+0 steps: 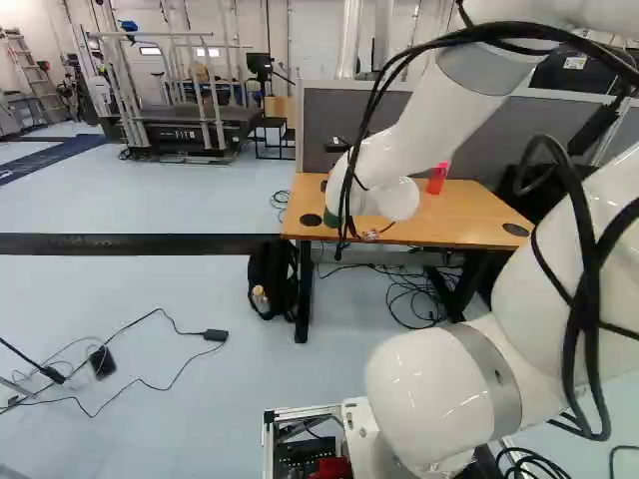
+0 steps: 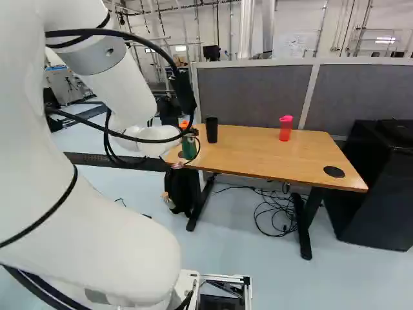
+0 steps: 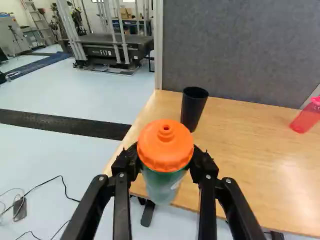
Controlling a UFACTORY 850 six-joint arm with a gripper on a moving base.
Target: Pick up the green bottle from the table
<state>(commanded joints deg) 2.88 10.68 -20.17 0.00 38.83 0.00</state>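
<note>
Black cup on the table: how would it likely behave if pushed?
The black cup looks stiff, holding a clean round shape. Tall and narrower at the foot, it would probably tip if pushed high up. Once down, its round wall would likely let it roll on the table.

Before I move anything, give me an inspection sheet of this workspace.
Surface: wooden table, round black inset near one corner.
Job's things: green bottle, orange lid on; cannot tell whether its base is off the table.
Clutter: black cup and pink bottle on the table.
Gripper: shut on the green bottle.
Cables: tangle under the table; black cables loop off the arm.
Surroundings: grey partition behind, black backpack by a table leg.
</note>
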